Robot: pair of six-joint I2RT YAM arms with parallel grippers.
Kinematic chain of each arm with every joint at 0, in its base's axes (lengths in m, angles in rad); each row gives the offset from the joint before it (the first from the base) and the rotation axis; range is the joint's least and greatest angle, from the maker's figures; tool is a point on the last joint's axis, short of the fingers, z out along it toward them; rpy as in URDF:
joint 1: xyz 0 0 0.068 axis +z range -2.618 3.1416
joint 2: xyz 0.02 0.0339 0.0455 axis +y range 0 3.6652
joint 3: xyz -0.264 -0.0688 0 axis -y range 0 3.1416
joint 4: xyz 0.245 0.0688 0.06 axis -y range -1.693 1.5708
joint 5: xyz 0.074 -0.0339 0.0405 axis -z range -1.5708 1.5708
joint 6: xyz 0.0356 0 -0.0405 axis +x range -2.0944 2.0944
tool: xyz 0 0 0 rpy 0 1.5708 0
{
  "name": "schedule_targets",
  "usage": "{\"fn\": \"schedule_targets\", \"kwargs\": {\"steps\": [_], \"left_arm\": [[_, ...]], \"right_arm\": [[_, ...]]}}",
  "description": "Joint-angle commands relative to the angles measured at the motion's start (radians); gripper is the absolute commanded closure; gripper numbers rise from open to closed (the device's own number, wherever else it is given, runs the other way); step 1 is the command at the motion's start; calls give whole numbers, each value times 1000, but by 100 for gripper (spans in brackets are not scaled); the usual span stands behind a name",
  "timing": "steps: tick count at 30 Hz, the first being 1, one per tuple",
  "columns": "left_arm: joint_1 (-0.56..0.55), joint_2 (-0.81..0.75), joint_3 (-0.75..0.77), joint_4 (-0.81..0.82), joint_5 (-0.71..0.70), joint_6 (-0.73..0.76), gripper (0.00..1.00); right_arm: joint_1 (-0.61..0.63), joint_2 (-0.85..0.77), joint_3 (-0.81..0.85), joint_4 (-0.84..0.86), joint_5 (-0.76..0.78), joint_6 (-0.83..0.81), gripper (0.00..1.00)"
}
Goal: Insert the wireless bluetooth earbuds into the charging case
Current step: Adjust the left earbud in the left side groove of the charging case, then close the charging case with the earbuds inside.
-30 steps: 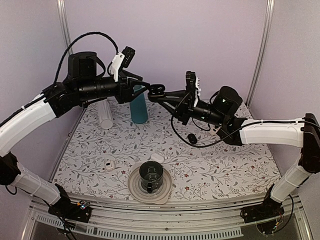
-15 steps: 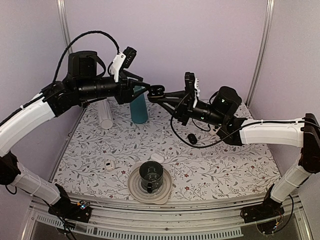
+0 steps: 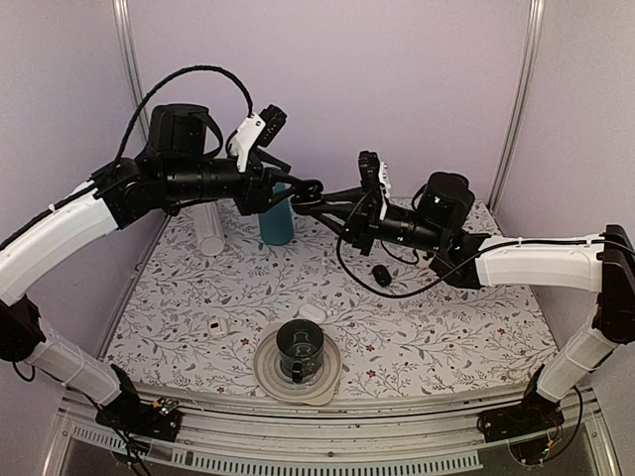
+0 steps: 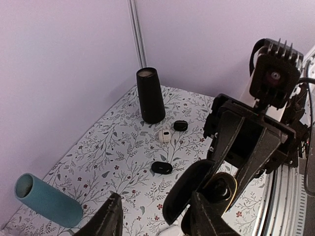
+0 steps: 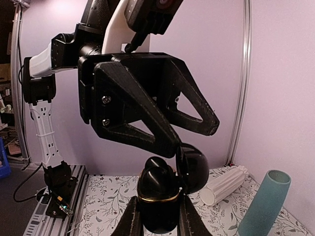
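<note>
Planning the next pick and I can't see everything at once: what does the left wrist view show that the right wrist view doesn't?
Left wrist only: a black oval pod, a second pod, a small white piece and a tall black cylinder.
Right wrist only: a white ribbed cylinder.
Both: the open charging case, clamped in the right gripper, and the teal cup.

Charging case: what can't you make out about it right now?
- Inside of the charging case: the right wrist view sees it side-on, so its own rim hides the wells.
- Left wrist view: the opening is dark and partly behind the open lid.
- Top view: too small to tell whether anything sits inside.
</note>
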Motion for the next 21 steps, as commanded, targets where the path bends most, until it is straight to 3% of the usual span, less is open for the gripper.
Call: {"fn": "schedule_targets", "kwargs": {"steps": [1, 9, 13, 21], "left_arm": [[-20, 2, 26, -32, -12, 22, 52], [-6, -79, -33, 99, -33, -53, 51], [57, -106, -81, 157, -32, -121, 49], [132, -57, -142, 185, 125, -161, 49]], "right_arm": [[3, -24, 36, -20, -35, -17, 98], [-2, -9, 35, 6, -82, 63, 98], [-2, -17, 24, 17, -94, 75, 98], [-1, -29, 9, 59, -137, 121, 98]]}}
